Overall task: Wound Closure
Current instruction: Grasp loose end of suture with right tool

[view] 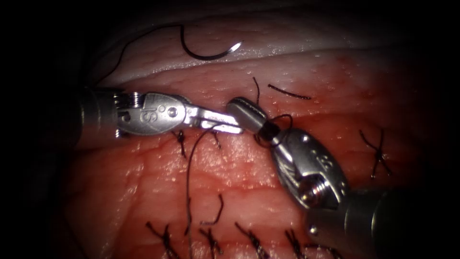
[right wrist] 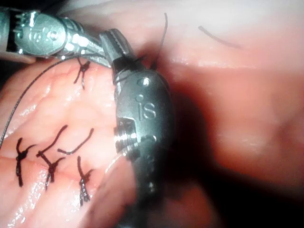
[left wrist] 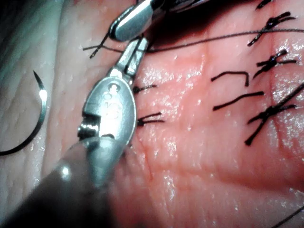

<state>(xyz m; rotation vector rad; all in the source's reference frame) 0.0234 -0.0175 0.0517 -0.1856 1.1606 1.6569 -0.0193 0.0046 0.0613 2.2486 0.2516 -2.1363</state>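
Observation:
The curved needle [view: 211,53] lies free on the pale far edge of the tissue [view: 249,177], held by neither tool and not in the tissue; it also shows in the left wrist view [left wrist: 42,111]. My left tool [view: 229,124] reaches in from the left over the cut, jaws shut on the long thread [view: 189,168], which hangs down in an arc. My right tool [view: 245,113] comes from the lower right, its tip touching the left jaws. Thread is looped around its neck [view: 273,130], and a short thread end [view: 257,90] sticks up behind its shut jaws.
A loose cut piece of thread [view: 289,92] lies on the tissue to the upper right. Several tied stitches [view: 254,242] with short ends run along the near edge, and another stitch [view: 378,153] sits at the right. Red fluid wets the tissue.

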